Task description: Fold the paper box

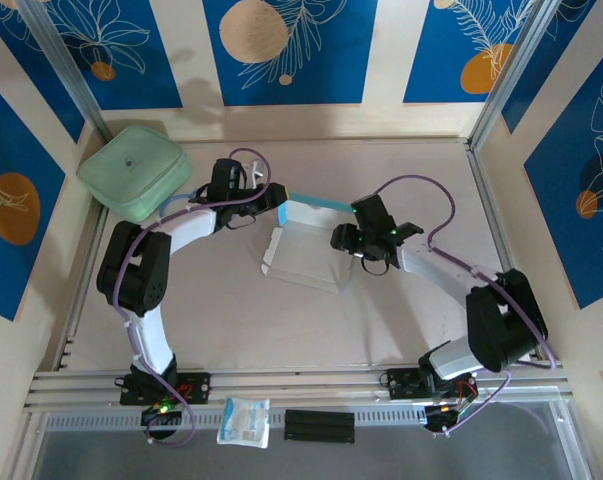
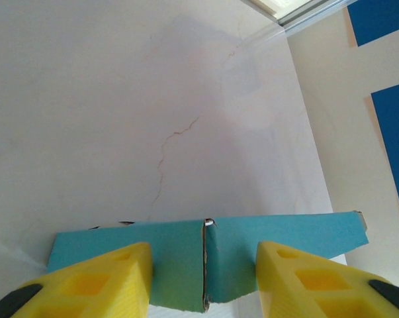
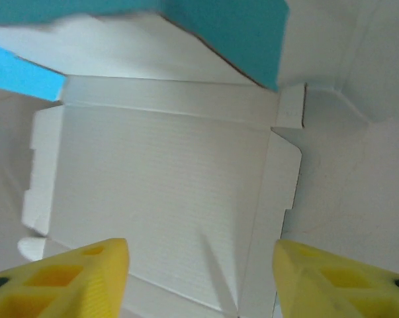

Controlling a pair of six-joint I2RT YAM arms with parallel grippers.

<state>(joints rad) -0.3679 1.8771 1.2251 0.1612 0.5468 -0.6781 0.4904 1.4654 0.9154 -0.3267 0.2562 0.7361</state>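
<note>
The paper box (image 1: pixel 303 252) lies unfolded mid-table, white side up, with a light blue rear wall (image 1: pixel 316 203) standing along its far edge. My left gripper (image 1: pixel 274 202) is at the left end of that wall. In the left wrist view the gripper (image 2: pixel 204 281) is open, its yellow fingers (image 2: pixel 106 281) either side of two blue flaps (image 2: pixel 239 258) that meet at a seam. My right gripper (image 1: pixel 345 240) hovers over the box's right side. In its wrist view the gripper (image 3: pixel 200 281) is open above the white panel (image 3: pixel 159 192), holding nothing.
A pale green rounded case (image 1: pixel 134 172) sits at the back left corner. A small clear-white packet (image 1: pixel 244 421) and a black strip (image 1: pixel 319 425) lie on the near rail. Blue-patterned walls close in the table on three sides.
</note>
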